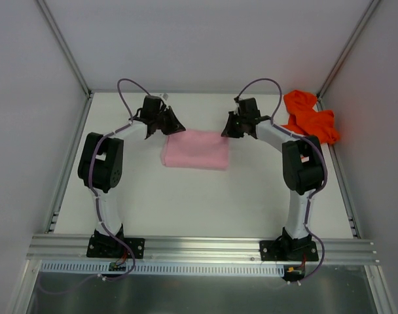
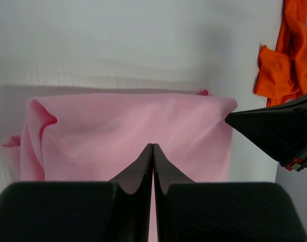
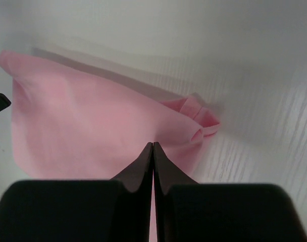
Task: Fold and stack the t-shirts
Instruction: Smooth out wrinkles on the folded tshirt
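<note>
The surface [image 1: 205, 203] is flat and white, with a faint wood-like grain (clearest in the right wrist view). Two things lie directly on it. The pink t-shirt [image 1: 195, 149] rests toward the far middle, folded into a rough rectangle with one end bunched. The orange t-shirt [image 1: 309, 116] sits crumpled in the far right corner, well apart from the pink one. An aluminium rail [image 1: 199, 247] borders the near edge.

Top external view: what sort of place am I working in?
Probably a lab test cell: a white table boxed in by plain white panels, an aluminium rail carrying both arm bases, and a pink t-shirt and an orange t-shirt as workpieces.
</note>
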Motion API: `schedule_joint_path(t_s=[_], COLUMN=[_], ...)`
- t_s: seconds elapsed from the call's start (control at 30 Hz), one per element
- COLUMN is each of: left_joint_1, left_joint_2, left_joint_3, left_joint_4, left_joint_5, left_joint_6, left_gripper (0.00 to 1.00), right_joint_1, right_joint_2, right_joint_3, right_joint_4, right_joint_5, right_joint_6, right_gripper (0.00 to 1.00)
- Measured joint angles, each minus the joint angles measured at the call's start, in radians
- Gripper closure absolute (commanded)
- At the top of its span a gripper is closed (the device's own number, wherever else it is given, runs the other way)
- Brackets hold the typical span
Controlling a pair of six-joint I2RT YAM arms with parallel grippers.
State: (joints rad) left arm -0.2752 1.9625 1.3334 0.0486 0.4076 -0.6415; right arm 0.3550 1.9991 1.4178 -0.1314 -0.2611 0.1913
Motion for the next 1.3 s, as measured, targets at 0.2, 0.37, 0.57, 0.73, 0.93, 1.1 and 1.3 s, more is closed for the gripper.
schedule_joint_path(t_s=[0.2, 0.37, 0.57, 0.73, 0.93, 1.1, 1.3], left_joint_1=[0.005, 0.019, 0.038, 0.048, 0.048, 0.048, 0.048], left_joint_2=[0.088, 0.153, 0.207, 0.231, 0.220, 0.127, 0.021], left_joint_3=[0.076, 0.138, 0.207, 0.274, 0.352, 0.322, 0.219], left_joint_4=[-0.007, -0.026, -0.068, -0.107, -0.181, -0.245, -0.255], left_joint_5=[-0.027, -0.035, -0.050, -0.050, -0.051, -0.050, -0.042], left_joint_6=[0.000, 0.000, 0.003, 0.026, 0.119, 0.183, 0.201], left_gripper=[1.00, 1.00, 1.00, 0.95, 0.84, 0.81, 0.89], right_joint_1=[0.000, 0.000, 0.000, 0.000, 0.000, 0.000, 0.000], right_joint_2=[0.066, 0.135, 0.211, 0.254, 0.217, 0.057, -0.130], right_joint_3=[0.073, 0.160, 0.289, 0.401, 0.420, 0.327, 0.140], right_joint_4=[-0.023, -0.064, -0.118, -0.143, -0.171, -0.185, -0.188], right_joint_5=[0.043, 0.070, 0.081, 0.061, 0.023, 0.014, 0.046], right_joint_6=[-0.048, -0.085, -0.119, -0.130, -0.159, -0.208, -0.248], right_gripper=[0.98, 0.93, 0.89, 0.76, 0.62, 0.62, 0.69])
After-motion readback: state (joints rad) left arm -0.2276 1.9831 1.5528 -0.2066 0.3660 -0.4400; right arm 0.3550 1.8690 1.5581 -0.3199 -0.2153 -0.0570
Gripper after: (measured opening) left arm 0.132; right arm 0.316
